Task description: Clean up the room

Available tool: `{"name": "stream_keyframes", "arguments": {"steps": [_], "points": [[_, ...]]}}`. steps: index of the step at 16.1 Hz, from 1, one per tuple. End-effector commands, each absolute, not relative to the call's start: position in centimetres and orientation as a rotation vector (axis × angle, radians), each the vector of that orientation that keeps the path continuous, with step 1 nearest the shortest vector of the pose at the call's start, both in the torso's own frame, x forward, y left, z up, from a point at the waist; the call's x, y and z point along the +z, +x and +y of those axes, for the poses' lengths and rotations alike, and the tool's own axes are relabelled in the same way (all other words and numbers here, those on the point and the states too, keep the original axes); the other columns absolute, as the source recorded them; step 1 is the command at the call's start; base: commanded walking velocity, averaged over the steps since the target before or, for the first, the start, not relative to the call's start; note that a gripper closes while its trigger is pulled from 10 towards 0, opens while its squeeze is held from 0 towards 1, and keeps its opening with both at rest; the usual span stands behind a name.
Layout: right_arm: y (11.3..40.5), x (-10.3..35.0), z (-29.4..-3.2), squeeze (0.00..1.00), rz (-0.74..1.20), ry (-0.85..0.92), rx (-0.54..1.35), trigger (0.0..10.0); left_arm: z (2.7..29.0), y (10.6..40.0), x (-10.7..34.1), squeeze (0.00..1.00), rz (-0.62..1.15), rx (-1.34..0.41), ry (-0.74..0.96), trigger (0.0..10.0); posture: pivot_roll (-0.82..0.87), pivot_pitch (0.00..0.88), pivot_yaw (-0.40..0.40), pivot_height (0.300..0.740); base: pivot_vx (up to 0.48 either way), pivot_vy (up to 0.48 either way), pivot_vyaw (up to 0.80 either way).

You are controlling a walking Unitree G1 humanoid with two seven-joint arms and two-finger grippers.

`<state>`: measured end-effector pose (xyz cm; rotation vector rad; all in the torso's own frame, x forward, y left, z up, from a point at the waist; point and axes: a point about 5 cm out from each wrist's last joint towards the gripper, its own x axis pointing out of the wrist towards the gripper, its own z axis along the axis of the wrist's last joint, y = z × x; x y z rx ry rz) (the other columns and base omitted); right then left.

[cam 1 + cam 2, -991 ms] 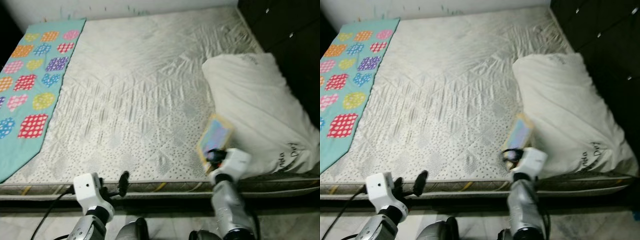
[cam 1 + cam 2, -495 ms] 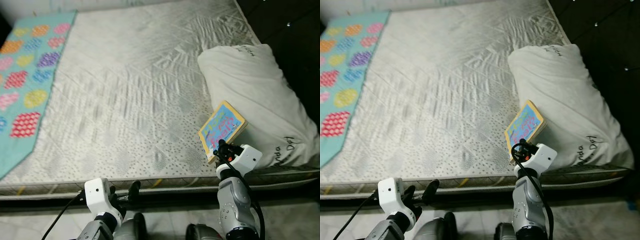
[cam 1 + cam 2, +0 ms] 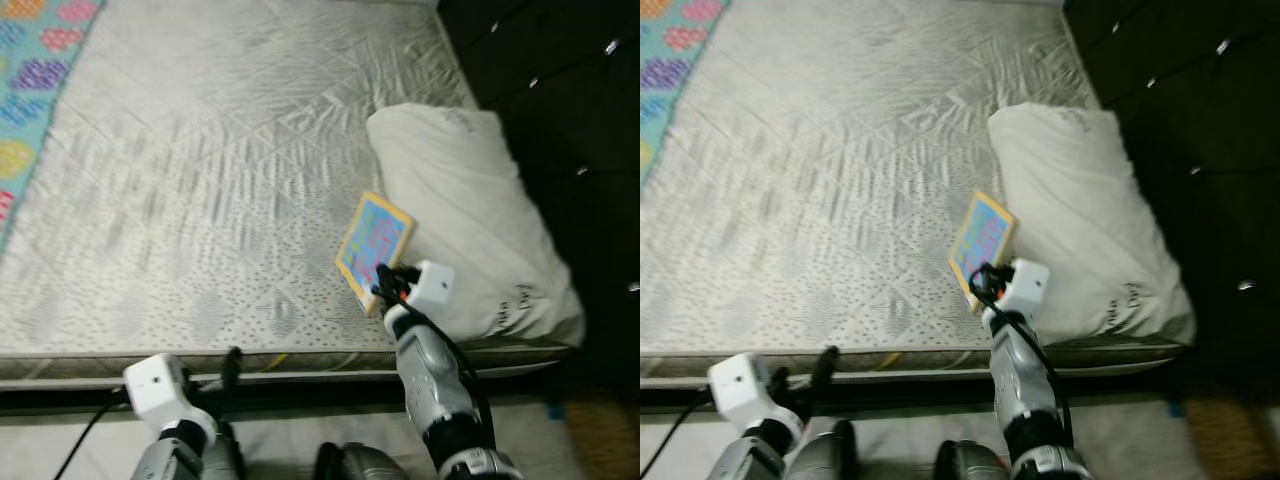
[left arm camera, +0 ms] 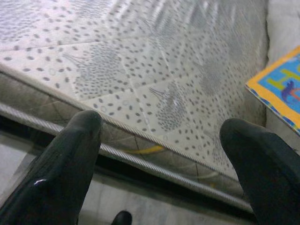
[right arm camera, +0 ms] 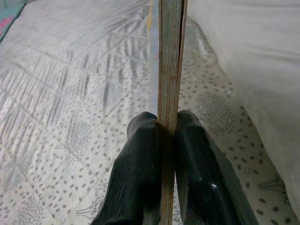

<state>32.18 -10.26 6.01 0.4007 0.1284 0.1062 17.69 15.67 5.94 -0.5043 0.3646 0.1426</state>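
The right claw (image 3: 385, 285) pinches a colourful picture book (image 3: 372, 247) by its lower edge, above the mattress (image 3: 200, 200) beside a white pillow (image 3: 470, 240). The thin edge grip may slip, dropping the book. The left claw (image 4: 159, 154) hangs released above the mattress edge.

**Blurred and cut-off parts**

Both eye views are motion-blurred. The book (image 3: 373, 242) cover's print cannot be read, nor the pillow (image 3: 470, 220) lettering. The patterned blanket (image 3: 30, 70) is cut off at the left edge.
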Motion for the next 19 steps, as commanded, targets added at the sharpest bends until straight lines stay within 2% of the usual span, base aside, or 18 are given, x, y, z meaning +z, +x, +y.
{"name": "stream_keyframes", "arguments": {"steps": [1,4,6,11,14,17,19], "points": [[32.0,5.4,-9.7,0.00,0.162,0.383,0.139,10.0,13.4,17.4,6.1,0.00,0.347,0.211,-0.678,10.0,0.23,0.211,-0.210,0.740,0.000,0.000,0.00],[32.2,5.2,-7.9,0.00,0.196,0.380,0.173,10.0,13.5,16.5,5.5,0.00,0.386,0.253,-0.705,10.0,0.24,0.210,-0.213,0.740,0.000,0.000,0.00],[32.1,4.8,-8.1,0.00,0.215,0.384,0.136,10.0,13.2,16.6,5.2,0.00,0.420,0.238,-0.703,10.0,0.24,0.209,-0.194,0.740,0.000,0.000,0.00],[31.2,1.9,-10.9,0.00,0.391,0.447,-0.164,10.0,13.4,16.5,5.2,0.00,0.462,0.206,-0.657,10.0,0.26,0.225,-0.148,0.740,0.000,0.000,0.00],[29.9,0.2,-11.2,0.00,0.497,0.550,-0.325,10.0,13.7,16.3,5.4,0.00,0.467,0.224,-0.667,10.0,0.26,0.233,-0.128,0.740,0.000,0.000,0.00],[29.3,-0.5,-9.8,0.00,0.573,0.615,-0.351,10.0,13.2,16.5,5.5,0.00,0.487,0.202,-0.659,10.0,0.26,0.235,-0.114,0.740,0.000,0.000,0.00],[29.3,-0.4,-8.9,0.00,0.565,0.598,-0.297,10.0,13.1,16.6,5.5,0.00,0.494,0.201,-0.663,10.0,0.26,0.234,-0.111,0.740,0.000,0.000,0.00]]}}
